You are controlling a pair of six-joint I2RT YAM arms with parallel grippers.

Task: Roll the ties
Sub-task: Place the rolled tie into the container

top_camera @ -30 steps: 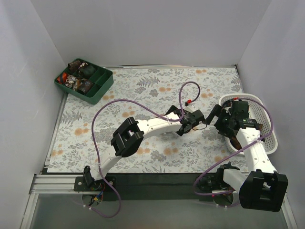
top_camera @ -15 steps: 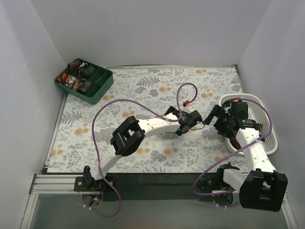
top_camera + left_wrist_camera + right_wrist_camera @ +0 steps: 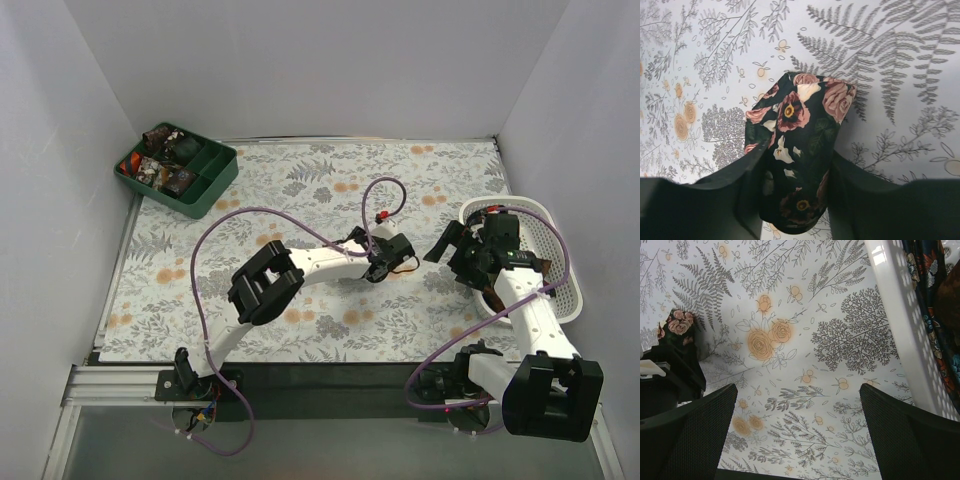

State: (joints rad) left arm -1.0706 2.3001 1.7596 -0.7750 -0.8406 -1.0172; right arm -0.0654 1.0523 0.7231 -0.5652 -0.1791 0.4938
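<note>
Coiled ties (image 3: 160, 160) fill some of the compartments of the dark green tray (image 3: 212, 185) at the far left corner of the worktop (image 3: 300, 180) in the top view. A white lattice basket (image 3: 565, 285) stands against the right edge. The left gripper (image 3: 393, 256) reaches out to about the middle of the worktop, and the right gripper (image 3: 447, 243) hangs just beside the basket's left rim, near the left one but apart from it. In the left wrist view the jaws are clamped on a floral tie (image 3: 800, 125) — dark cloth with pink roses, rolled into a thick bundle that sticks out past the fingertips over the fern-printed cover; whether it touches the cover I cannot tell. In the right wrist view the two black fingers (image 3: 690, 430) stand wide apart with only the printed cover between them — the basket wall runs down the right side with loose ties (image 3: 932, 295) behind its lattice, and the floral tie shows at the left edge, in the other gripper.
</note>
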